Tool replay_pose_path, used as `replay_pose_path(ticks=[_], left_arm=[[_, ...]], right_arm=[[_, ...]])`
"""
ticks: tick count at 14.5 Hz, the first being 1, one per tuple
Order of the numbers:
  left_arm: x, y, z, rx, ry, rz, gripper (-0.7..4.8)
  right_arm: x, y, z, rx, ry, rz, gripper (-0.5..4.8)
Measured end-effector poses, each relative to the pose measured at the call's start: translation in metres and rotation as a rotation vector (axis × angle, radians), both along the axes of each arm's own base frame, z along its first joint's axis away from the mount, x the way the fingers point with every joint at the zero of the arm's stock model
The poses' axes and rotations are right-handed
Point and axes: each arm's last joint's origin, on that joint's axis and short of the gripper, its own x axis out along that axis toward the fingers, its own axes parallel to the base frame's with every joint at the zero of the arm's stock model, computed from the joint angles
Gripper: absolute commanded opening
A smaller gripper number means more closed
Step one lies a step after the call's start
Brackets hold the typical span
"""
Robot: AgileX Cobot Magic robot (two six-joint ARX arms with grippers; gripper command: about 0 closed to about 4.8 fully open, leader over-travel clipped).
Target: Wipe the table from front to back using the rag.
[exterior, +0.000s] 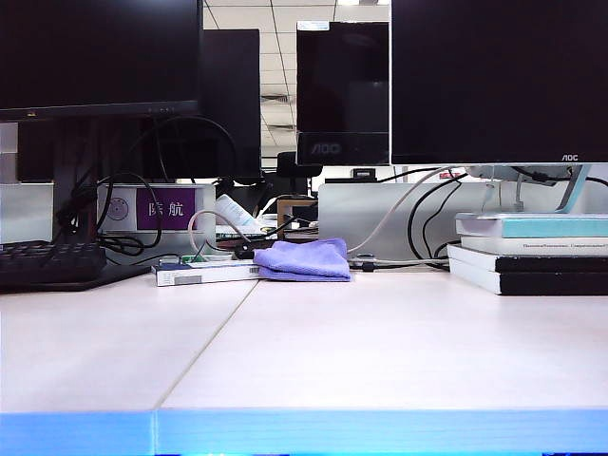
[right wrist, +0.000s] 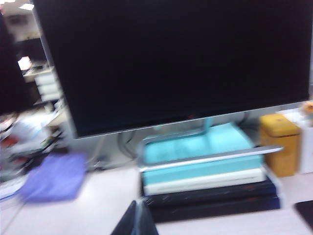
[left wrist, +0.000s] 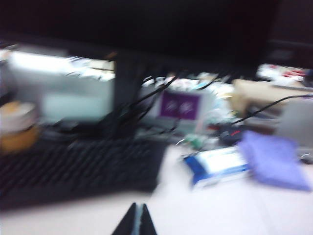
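Wide pale whitish-pink smooth worktop [exterior: 380, 351], thin seam running front to back left of centre, light blue front edge. Nearly all of it is bare.

Left to right along the back edge: black keyboard [exterior: 49, 262] at the back-left, flat white barcoded box [exterior: 204, 274] beside it, then the soft folded lavender-blue microfibre rag [exterior: 304, 259] touching the box's right end, near back centre, lying flat. Stack of books [exterior: 530, 252] at the back-right under a monitor.

Left gripper [left wrist: 135, 221]: only the dark tips show in its blurred wrist view, jaws together, nothing held, above the worktop in front of the keyboard, rag well off to its right. Right gripper [right wrist: 136, 219]: tips again only, jaws appear together and empty, in front of the book stack, rag off to its left. Neither arm shows in the exterior view.

Step in hand, judged: reach for the rag. Do it well: part the jaws before descending, come down on the rag's middle, avoid the box and cables beside it, pinch several folds, then carry it to the front edge before wiping backward.

Counts: one rag, one box, one keyboard, two grippers, about four books.
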Motion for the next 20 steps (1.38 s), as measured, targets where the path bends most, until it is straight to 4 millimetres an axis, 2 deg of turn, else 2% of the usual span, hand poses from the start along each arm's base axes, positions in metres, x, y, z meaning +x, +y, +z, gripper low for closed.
replay_pose_path(ticks=[2,3,5,7,9,11,14,15,16,17,18,19,20], left_arm=[[0.034,-0.005,0.032,-0.024,0.003,-0.124,-0.05],[0.047,-0.011,0.039,-0.039,-0.003,-0.166,-0.05],[0.078,-0.031,0.054,-0.037,0.02,-0.268,-0.05],[0.113,-0.06,0.056,-0.021,0.07,-0.356,-0.05],[0.141,-0.094,0.056,0.037,0.122,-0.444,-0.05],[0.172,-0.124,0.052,0.076,0.163,-0.509,-0.05],[0.199,-0.14,0.044,0.082,0.199,-0.515,-0.05],[0.213,-0.146,0.035,0.085,0.222,-0.517,0.02],[0.222,-0.15,0.026,0.088,0.246,-0.516,0.69],[0.229,-0.154,0.02,0.091,0.265,-0.517,2.66],[0.236,-0.159,0.011,0.095,0.288,-0.524,3.58],[0.273,-0.186,-0.008,0.103,0.314,-0.545,3.37],[0.289,-0.198,-0.013,0.099,0.315,-0.55,3.36]], right_arm=[[0.02,0.006,0.045,-0.033,-0.028,0.226,-0.05],[0.029,0.009,0.061,-0.05,-0.062,0.313,-0.05],[0.048,0.013,0.083,-0.051,-0.043,0.384,-0.05],[0.066,0.024,0.098,-0.053,-0.009,0.445,-0.05],[0.078,0.04,0.1,-0.098,0.045,0.489,-0.05],[0.089,0.067,0.087,-0.118,0.179,0.481,-0.05],[0.091,0.095,0.081,-0.143,0.208,0.551,-0.05],[0.093,0.103,0.077,-0.159,0.226,0.568,-0.05],[0.095,0.108,0.075,-0.177,0.236,0.579,-0.05],[0.096,0.11,0.073,-0.186,0.241,0.585,-0.05],[0.098,0.112,0.071,-0.195,0.25,0.588,-0.05],[0.1,0.113,0.078,-0.174,0.178,0.577,-0.05],[0.1,0.112,0.08,-0.17,0.165,0.561,-0.05]])
